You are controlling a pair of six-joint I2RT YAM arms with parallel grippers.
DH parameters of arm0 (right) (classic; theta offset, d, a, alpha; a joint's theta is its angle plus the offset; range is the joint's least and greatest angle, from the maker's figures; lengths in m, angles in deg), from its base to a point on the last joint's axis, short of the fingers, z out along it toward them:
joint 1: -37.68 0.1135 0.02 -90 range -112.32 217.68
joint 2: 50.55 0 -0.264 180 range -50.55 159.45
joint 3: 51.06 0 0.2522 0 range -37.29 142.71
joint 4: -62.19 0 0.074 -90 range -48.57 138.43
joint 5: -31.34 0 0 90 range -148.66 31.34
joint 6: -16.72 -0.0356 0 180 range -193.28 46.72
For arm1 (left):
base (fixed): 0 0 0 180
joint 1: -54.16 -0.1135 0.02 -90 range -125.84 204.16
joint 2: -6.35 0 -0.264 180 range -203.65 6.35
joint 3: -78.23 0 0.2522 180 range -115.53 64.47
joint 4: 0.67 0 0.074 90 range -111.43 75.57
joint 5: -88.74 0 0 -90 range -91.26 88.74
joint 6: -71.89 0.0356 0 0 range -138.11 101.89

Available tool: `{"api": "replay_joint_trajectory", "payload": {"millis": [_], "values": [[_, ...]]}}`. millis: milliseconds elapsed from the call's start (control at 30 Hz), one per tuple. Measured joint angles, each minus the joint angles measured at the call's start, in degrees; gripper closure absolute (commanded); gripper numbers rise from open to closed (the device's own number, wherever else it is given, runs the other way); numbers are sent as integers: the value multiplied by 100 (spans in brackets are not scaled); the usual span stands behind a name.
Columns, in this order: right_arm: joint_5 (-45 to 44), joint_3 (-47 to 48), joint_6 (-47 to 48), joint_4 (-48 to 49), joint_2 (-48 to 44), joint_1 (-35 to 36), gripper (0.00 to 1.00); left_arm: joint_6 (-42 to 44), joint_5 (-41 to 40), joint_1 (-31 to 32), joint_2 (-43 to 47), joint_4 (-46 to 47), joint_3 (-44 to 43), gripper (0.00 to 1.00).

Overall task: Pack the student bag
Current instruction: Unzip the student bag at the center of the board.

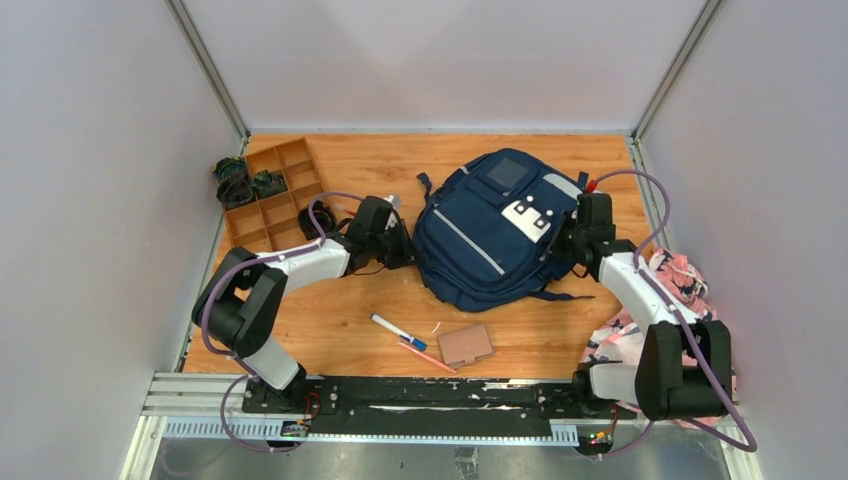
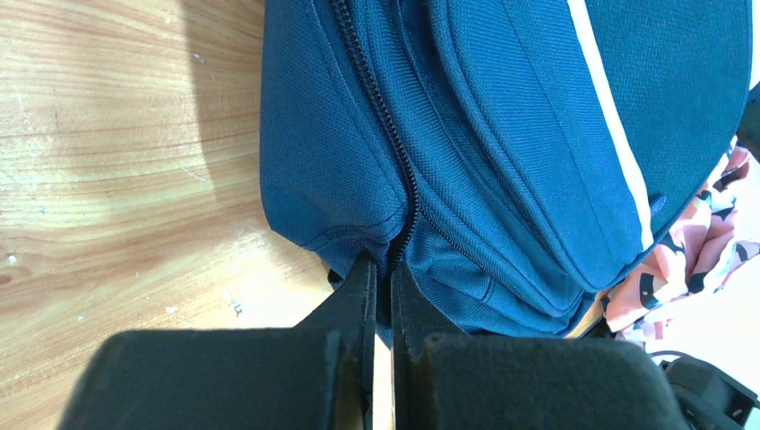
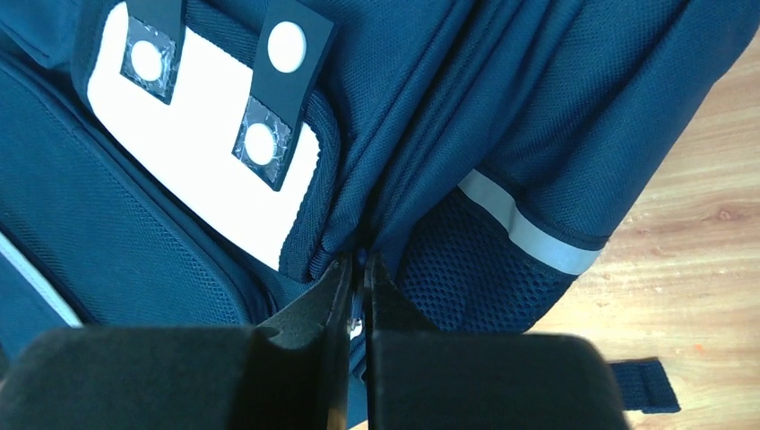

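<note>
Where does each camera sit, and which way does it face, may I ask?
Top external: above and behind, looking down at the table; both arms show.
Left wrist: on the left arm, facing the student bag at its zip; left gripper shows, shut.
Right wrist: on the right arm, facing the bag's white patch; right gripper shows, shut.
Shared: all three see the bag.

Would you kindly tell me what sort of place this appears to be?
Most likely a robotics lab test booth: plain grey walls enclose a wooden table, two robot arms are bolted to a metal rail at its near edge, and a backpack, pens and divided tray lie out.
</note>
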Motion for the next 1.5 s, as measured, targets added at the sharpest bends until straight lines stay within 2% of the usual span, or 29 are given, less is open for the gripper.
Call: {"api": "replay_joint_trajectory", "payload": {"millis": [133, 300, 400, 500, 733, 900, 1100, 1200, 1300, 1367, 1500], "values": [[-223, -109, 57, -15, -61, 164, 86, -44, -72, 0, 0, -26, 0, 100], [-319, -140, 155, -52, -66, 225, 73, -48, -76, 0, 0, -24, 0, 100], [-321, -140, 229, -173, -66, 280, 71, -55, -74, 0, 0, -22, 0, 100], [-334, -138, 317, -243, -68, 313, 75, -63, -74, 0, 0, -22, 0, 100], [-378, -81, 409, -302, -68, 315, 100, -66, -74, 7, -2, -22, 0, 100], [-378, -70, 417, -321, -68, 315, 100, -68, -74, 7, -2, -22, 0, 100], [-297, -83, 470, -378, -251, 317, 80, -68, -76, 9, -22, -20, 0, 100], [-214, -118, 568, -433, -356, 391, 74, -66, -83, 9, -28, -20, 0, 100], [-225, -118, 728, -588, -444, 514, 62, -66, -103, 9, -31, -22, 0, 100], [-286, -131, 765, -680, -616, 542, 58, -66, -87, 11, -31, -20, 0, 100], [-269, -164, 778, -592, -1012, 516, 56, -85, -17, 55, -31, 4, 0, 100]]}}
